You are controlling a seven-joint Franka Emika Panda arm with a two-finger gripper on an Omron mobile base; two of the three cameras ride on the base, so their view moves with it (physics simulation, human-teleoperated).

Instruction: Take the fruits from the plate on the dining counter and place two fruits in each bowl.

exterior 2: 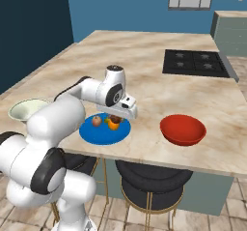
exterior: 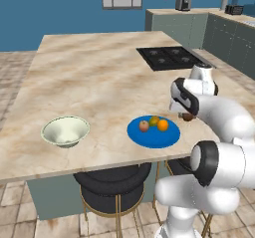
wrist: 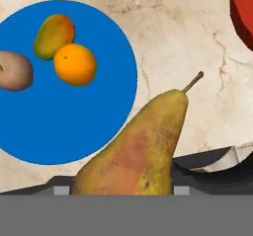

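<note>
My gripper [exterior: 185,113] [exterior 2: 117,118] is shut on a brown pear [wrist: 143,151] [exterior: 188,116], held well above the dining counter [exterior: 89,82] by the right rim of the blue plate [exterior: 153,137] [exterior 2: 103,134] [wrist: 59,126]. Three fruits lie on the plate: a pinkish apple [wrist: 15,71] [exterior: 144,126] [exterior 2: 97,121], a green-yellow one [wrist: 54,36] [exterior: 154,120] and an orange [wrist: 75,64] [exterior: 163,125] [exterior 2: 114,124]. The pale bowl [exterior: 65,131] [exterior 2: 29,110] stands left of the plate. The red bowl [exterior 2: 183,129] [wrist: 243,13] stands to its right.
A black cooktop [exterior: 167,57] [exterior 2: 193,63] is set into the far right of the counter. Round black stools [exterior: 112,182] [exterior 2: 154,177] stand under the near counter edge. Grey-green cabinets [exterior: 199,28] line the back wall.
</note>
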